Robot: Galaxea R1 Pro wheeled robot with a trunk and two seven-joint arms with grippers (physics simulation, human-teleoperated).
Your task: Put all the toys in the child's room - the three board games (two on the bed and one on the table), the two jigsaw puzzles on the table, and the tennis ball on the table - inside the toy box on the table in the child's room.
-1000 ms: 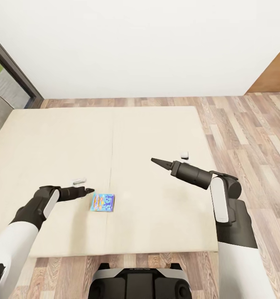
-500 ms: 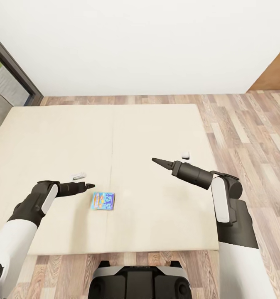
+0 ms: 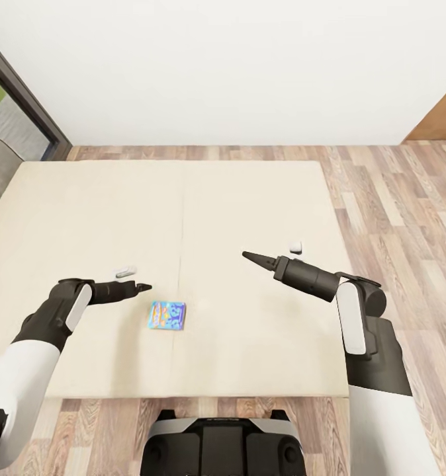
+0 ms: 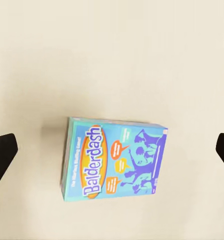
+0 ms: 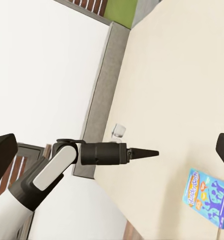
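while the left gripper [image 3: 142, 288] hangs above the bed [image 3: 249, 198], its two fingers stand wide apart with nothing between them; in the left wrist view one dark fingertip [image 4: 2, 155] shows at each side edge, and the board game [image 4: 114, 158] lies flat on the cover between them, clear of both. the box is blue with a yellow and orange oval that reads "balderdash" and purple cartoon figures beside it. from the head view the same board game [image 3: 167, 314] lies just beside the left gripper, a little nearer the robot, close to the faint seam that runs down the middle of the cream cover. the right gripper [image 3: 248, 256] is held out over the bed, well apart from the box, pointing toward the middle of the bed; in the right wrist view its fingertips [image 5: 3, 152] also show at the two side edges, spread, gripping nothing. a small white object [image 3: 126, 271] rests on the cover just beyond the left gripper, and another small white object [image 3: 295, 246] lies near the right arm. wood-plank floor [image 3: 395, 218] surrounds the bed, with a white wall [image 3: 236, 66] behind and a dark window frame [image 3: 24, 99] at the left.
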